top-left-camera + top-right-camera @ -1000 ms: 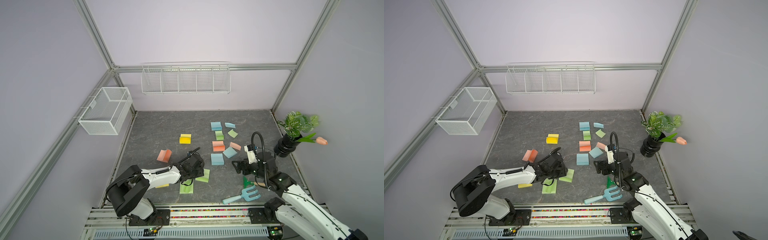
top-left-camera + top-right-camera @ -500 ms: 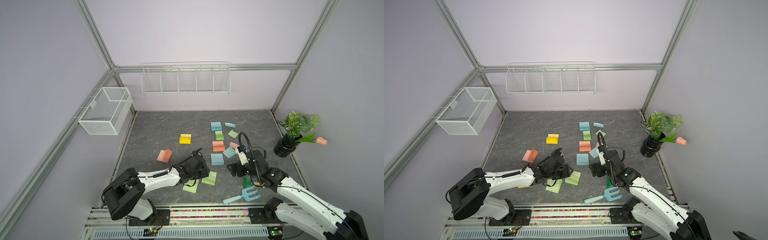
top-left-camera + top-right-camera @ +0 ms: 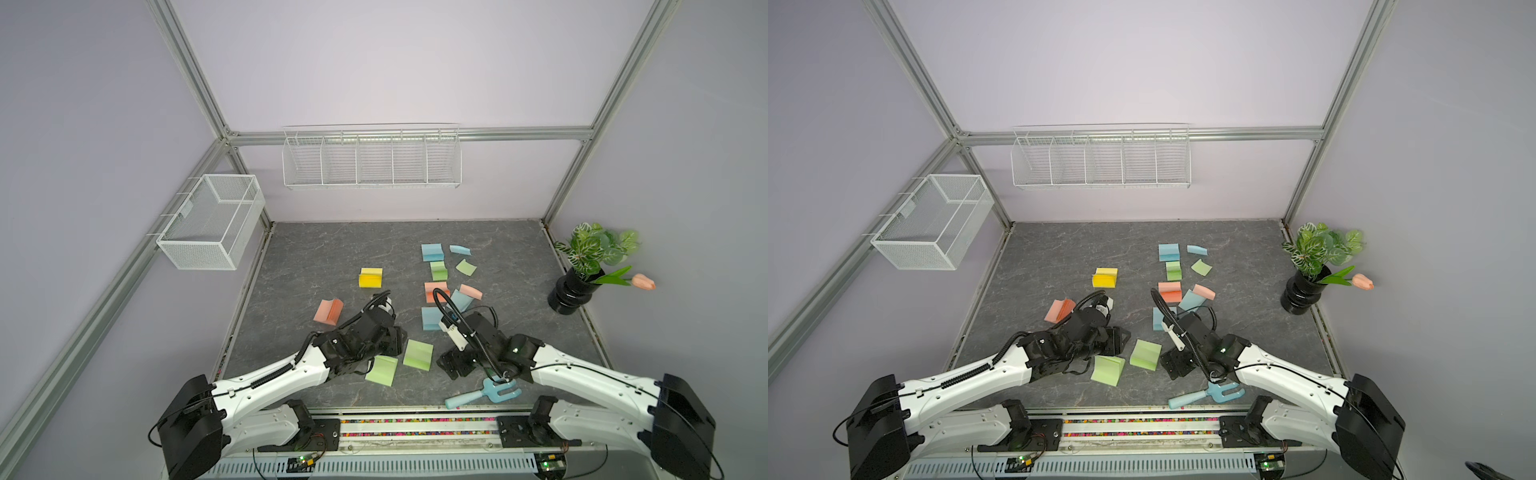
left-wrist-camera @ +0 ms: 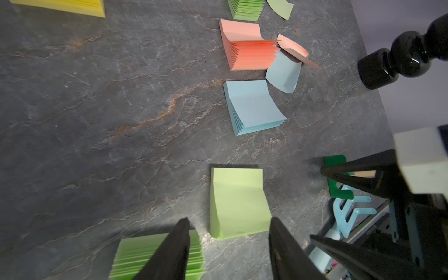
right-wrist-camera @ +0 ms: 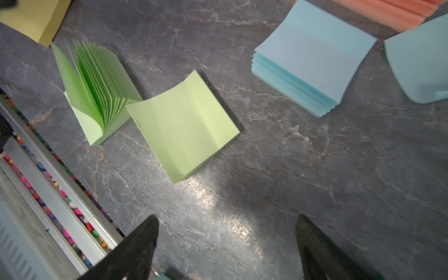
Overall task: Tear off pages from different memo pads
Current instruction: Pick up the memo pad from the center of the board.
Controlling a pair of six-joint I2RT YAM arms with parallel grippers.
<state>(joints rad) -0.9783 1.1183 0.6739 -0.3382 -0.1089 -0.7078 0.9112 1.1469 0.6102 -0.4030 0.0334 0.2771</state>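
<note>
Note the left pincer (image 4: pixel 229 219) about half parted and gripping nothing, raised well above the fanned green pad (image 4: pixel 157 254), with the flat green pad (image 4: pixel 238 203) just ahead. Note the right pincer (image 5: pixel 226 217) spread wide, likewise empty, above bare surface (image 5: pixel 315 181) near that flat pad. Probably best to pin the block with one pincer, pressing near its glued edge, then nip only the top sheet's free edge with the other; peel low and sideways, not upward, to avoid lifting the whole pad; drop the sheet by the loose pages (image 3: pixel 466 267) further back.
</note>
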